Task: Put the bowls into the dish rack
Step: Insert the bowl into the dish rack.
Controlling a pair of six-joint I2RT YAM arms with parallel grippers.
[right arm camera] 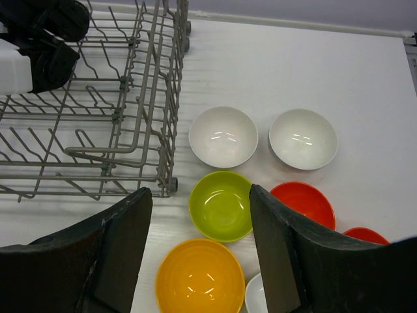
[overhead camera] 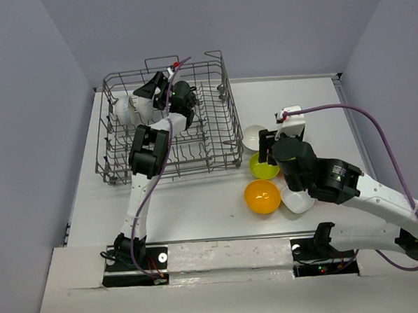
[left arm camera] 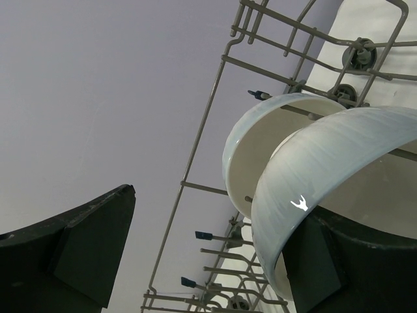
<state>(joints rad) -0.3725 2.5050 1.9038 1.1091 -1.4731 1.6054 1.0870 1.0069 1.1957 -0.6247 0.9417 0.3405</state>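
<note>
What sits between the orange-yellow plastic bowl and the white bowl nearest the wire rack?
The lime green round plastic bowl, clearest in the right wrist view.

White table [overhead camera: 197, 192], rack [overhead camera: 195, 168] on far-left part, by far-left corner. Bowls loose on the top just R of rack, mid-table toward R edge, all mouth-up. Farthest back: white bowl [right arm camera: 223, 136] w/ 2nd white bowl [right arm camera: 303, 138] beside it. Green bowl [right arm camera: 220, 205] by rack's near-R corner. Yellow bowl [right arm camera: 201, 277] nearer near edge. Red bowl [right arm camera: 303, 202] & 2nd red bowl [right arm camera: 366, 236] R of green. 3rd white bowl [overhead camera: 295, 201] beside yellow, partly hidden.
</note>
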